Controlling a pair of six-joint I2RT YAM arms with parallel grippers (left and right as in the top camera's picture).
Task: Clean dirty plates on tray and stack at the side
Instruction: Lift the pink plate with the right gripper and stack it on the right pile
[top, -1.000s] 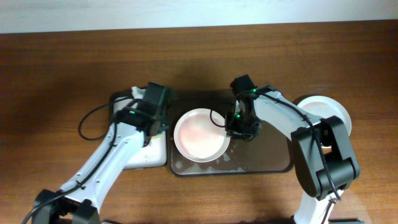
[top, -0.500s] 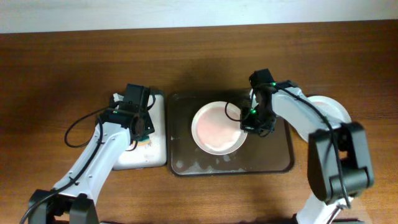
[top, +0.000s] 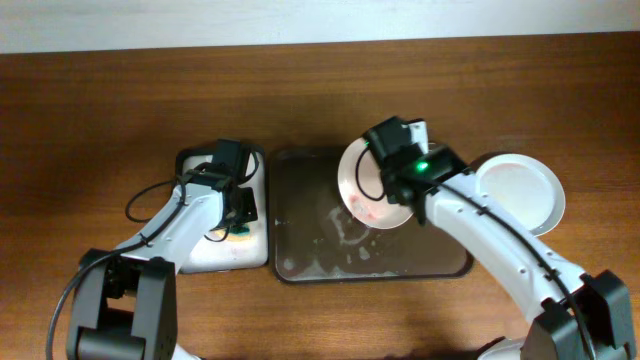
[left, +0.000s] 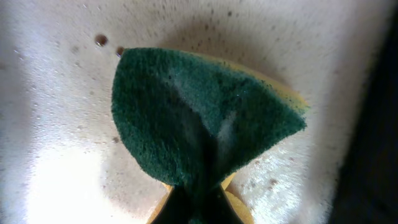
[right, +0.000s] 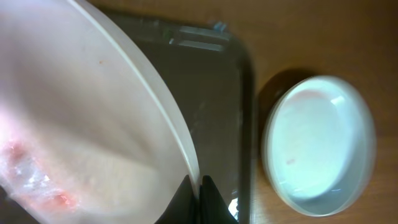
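My right gripper (top: 398, 183) is shut on the rim of a pale plate (top: 366, 186) with faint red smears and foam, and holds it lifted and tilted over the dark brown tray (top: 310, 250). The wrist view shows the plate (right: 81, 130) pinched between the fingers (right: 200, 186), above the tray (right: 221, 93). A clean plate (top: 520, 192) lies on the table right of the tray; it also shows in the right wrist view (right: 317, 146). My left gripper (top: 238, 218) is shut on a green and yellow sponge (left: 199, 118) over the small white tray (top: 215, 255).
The small white-inside tray (left: 56, 124) sits just left of the brown tray, its floor speckled with dirt. Foam patches lie on the brown tray's floor. Bare wooden table surrounds both trays.
My right gripper has raised and tilted the plate off the tray floor and moved it right. My left gripper has lowered onto the small white tray.
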